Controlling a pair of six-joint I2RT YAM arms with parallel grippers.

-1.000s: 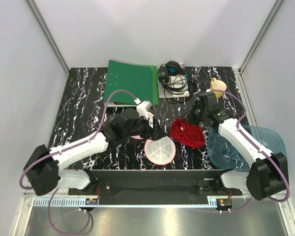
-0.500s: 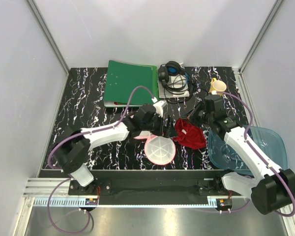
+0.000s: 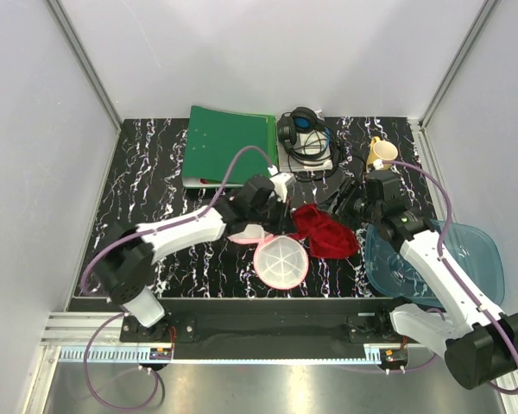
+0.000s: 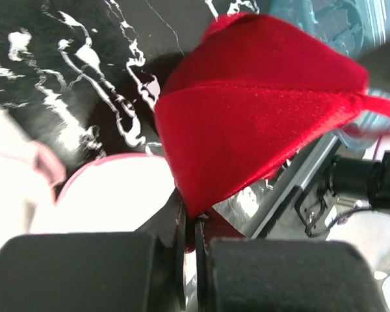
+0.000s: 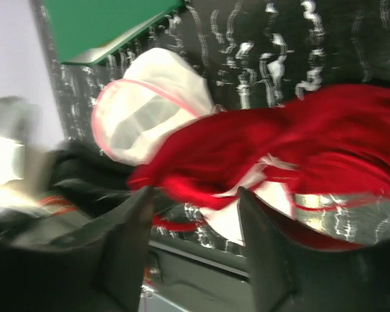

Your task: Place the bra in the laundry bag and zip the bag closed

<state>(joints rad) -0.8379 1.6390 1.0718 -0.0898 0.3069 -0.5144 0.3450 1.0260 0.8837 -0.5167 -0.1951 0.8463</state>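
The red bra [image 3: 325,233] lies bunched on the black marbled table, right of centre. My left gripper [image 3: 287,216] is at its left edge. In the left wrist view that gripper [image 4: 190,224] is shut, pinching a corner of the bra [image 4: 260,110]. The laundry bag [image 3: 281,261], white mesh with pink trim, lies just in front of the left gripper, beside the bra's left side. My right gripper [image 3: 345,205] stands open at the bra's far right edge. In the right wrist view its jaws [image 5: 194,193] are spread just clear of the bra [image 5: 299,143], with the laundry bag [image 5: 143,117] beyond.
A green folder [image 3: 231,142] lies at the back. Headphones [image 3: 304,129] rest on a pad to its right. A yellow cup [image 3: 382,151] stands at the back right. A translucent blue tray [image 3: 470,259] sits at the right edge, under the right arm.
My left gripper has reached right to the bra and shut on its edge. The right gripper has opened and let the bra go. The bra has shifted slightly left.
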